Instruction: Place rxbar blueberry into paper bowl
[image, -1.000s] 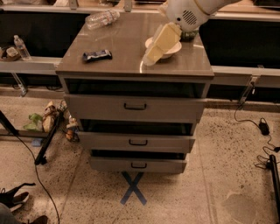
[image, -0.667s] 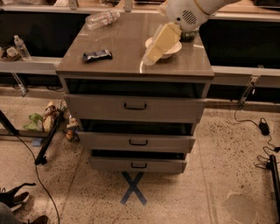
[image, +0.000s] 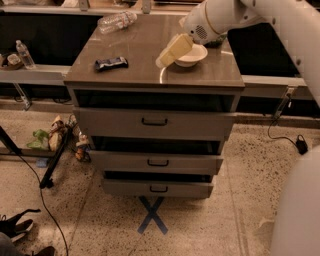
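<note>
The rxbar blueberry (image: 111, 63), a dark flat bar with white lettering, lies on the left part of the cabinet top (image: 150, 70). The white paper bowl (image: 191, 55) sits on the right part of the top, partly hidden by my arm. My gripper (image: 161, 61) hangs from the white arm coming in from the upper right. It hovers above the middle of the cabinet top, just left of the bowl and well to the right of the bar. Nothing is held in it.
A clear plastic bottle (image: 117, 21) lies at the back left of the top. The cabinet has three drawers (image: 155, 121), slightly open. Another bottle (image: 24, 54) stands on a ledge at left. Cables and bags lie on the floor at left. A blue X (image: 152, 215) marks the floor.
The gripper has shifted a little to the left and forward, away from the bowl. The bar and bowl have not moved.
</note>
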